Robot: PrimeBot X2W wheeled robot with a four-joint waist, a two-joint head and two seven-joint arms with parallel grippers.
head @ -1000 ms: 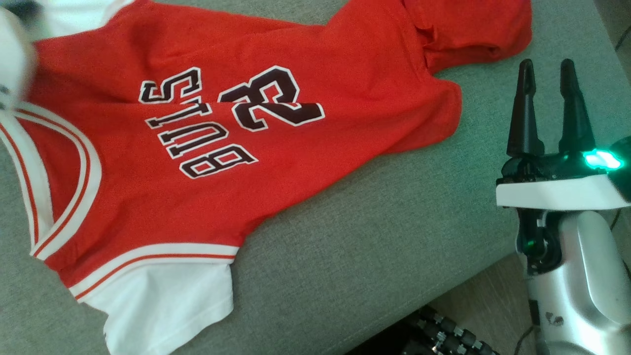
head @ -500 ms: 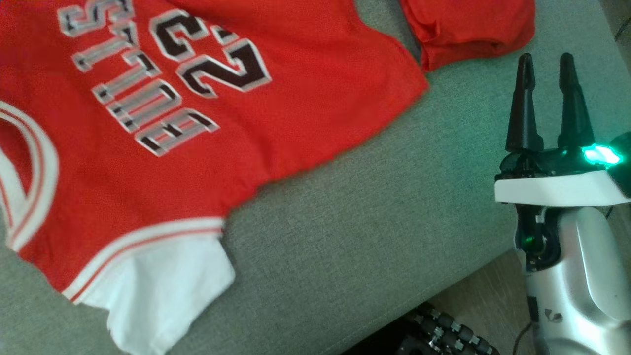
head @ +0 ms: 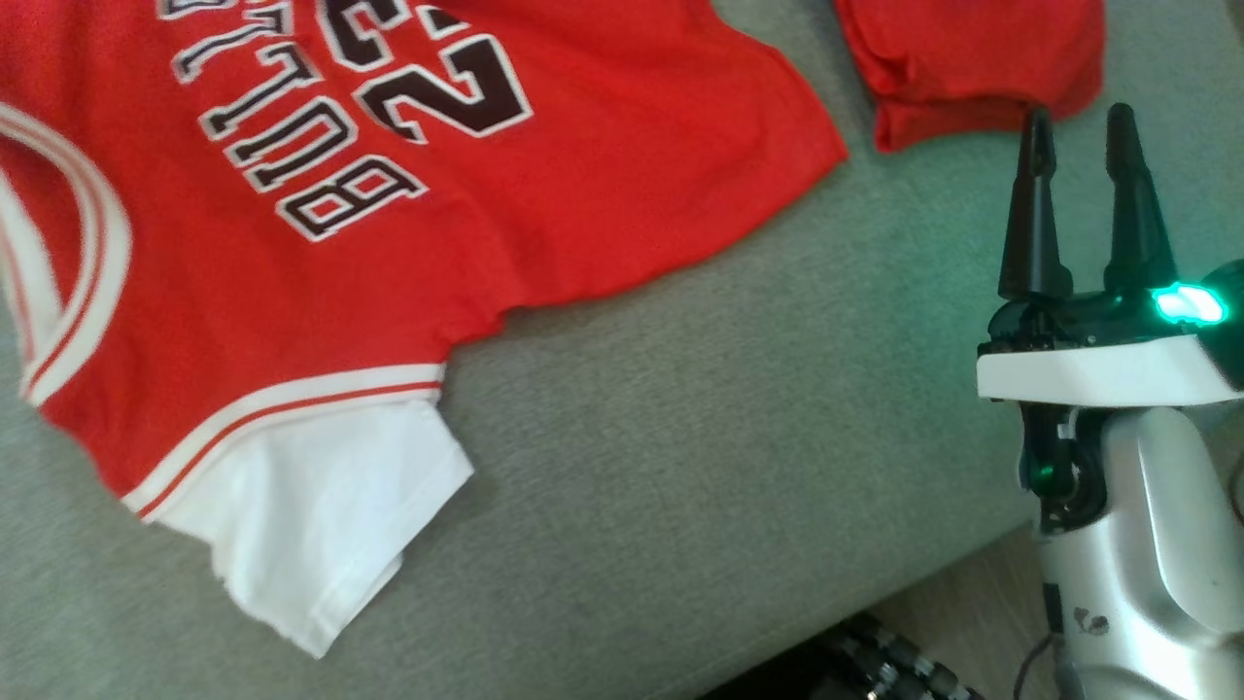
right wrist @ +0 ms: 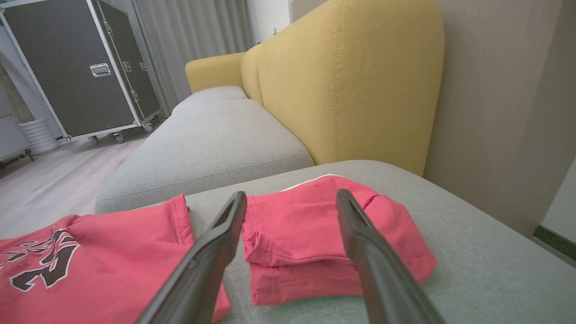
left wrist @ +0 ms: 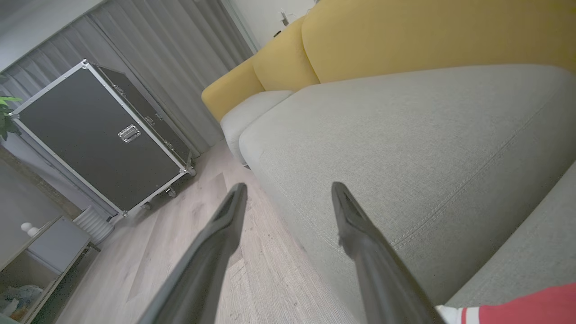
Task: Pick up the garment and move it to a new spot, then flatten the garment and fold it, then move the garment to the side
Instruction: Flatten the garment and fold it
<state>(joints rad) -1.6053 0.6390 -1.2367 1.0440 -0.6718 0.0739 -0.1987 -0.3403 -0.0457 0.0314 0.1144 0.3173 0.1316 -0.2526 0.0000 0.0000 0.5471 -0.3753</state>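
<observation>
Printed across the chest of the red garment, sideways from the head view: dark, white-edged lettering, readable as "BULL" before the top edge cuts it off. Beside it, a digit "2" and a second figure only partly in frame.

Spread flat on the grey sofa cushion, with a white sleeve under red-and-white banding toward the near edge and a curved white trim at the far left. Well apart from the right gripper, off to its left, bare cushion between.

Just ahead of that gripper's fingertips, a separate folded red cloth, parted from the garment by a strip of cushion. From the right wrist view, framed between the two dark fingers and not touched.

Fingers of the right gripper spread wide, nothing held. Same for the left gripper: wide open, empty, pointing past the cushion's edge toward the wooden floor. A corner of the garment's red and white hem right by one finger at the bottom of the left wrist view, contact unclear.

Further out: yellow backrest, black flight case with metal edging, grey curtains.
</observation>
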